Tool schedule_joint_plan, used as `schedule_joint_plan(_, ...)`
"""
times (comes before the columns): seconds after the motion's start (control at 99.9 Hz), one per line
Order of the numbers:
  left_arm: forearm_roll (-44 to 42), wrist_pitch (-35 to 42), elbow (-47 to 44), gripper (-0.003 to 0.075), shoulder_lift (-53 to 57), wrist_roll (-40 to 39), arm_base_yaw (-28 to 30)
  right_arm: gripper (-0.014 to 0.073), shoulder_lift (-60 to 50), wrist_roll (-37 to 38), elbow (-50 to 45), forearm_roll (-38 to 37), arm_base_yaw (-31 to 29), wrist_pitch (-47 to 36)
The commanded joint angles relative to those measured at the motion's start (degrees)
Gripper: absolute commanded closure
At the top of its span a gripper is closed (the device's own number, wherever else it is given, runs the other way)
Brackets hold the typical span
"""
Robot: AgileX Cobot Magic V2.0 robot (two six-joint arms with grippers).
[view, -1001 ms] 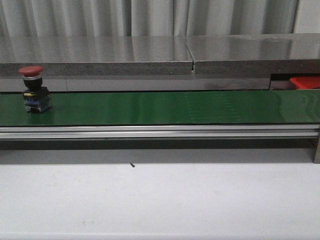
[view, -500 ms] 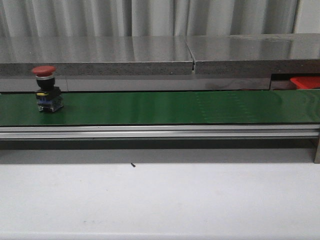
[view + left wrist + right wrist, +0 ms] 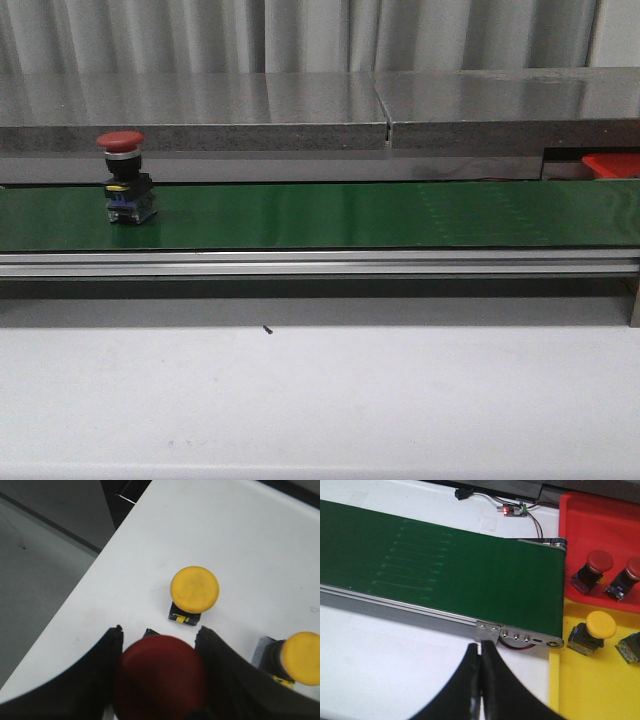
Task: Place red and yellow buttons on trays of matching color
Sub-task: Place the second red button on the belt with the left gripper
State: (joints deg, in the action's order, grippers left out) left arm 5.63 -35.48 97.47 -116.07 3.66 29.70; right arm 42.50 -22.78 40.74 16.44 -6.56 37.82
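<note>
On your left, a red mushroom-capped push button (image 3: 125,178) stands upright on the green conveyor belt (image 3: 350,215). Your left hand (image 3: 159,677) grasps another red button (image 3: 160,675). Right hand (image 3: 480,680) is clenched, empty, near the bright red plastic tray (image 3: 600,515) and yellow tray (image 3: 590,680).

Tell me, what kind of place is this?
Probably a sorting test bench in a lab or workshop. A green conveyor belt carries a red button along, and a red tray and yellow tray wait at the belt's end, with buttons already inside.
</note>
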Motion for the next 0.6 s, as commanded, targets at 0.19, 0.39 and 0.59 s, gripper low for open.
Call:
schedule_joint_plan(0.19,1.84,-5.25,1.76,0.0739,11.13,-0.7,-5.5,0.0661,-0.31,-0.44,1.49,0.48,0.14,-3.57)
schedule_joint_plan(0.39,1.84,-10.34,1.29,0.0739,12.33,0.94,-11.55,0.0661,-0.31,-0.44,1.49,0.48,0.14,-3.57)
schedule_joint_plan(0.59,1.93,-10.71,-0.56,0.0739,12.33,1.05,-16.91,0.0661,-0.31,-0.44,1.49,0.48,0.14,-3.57)
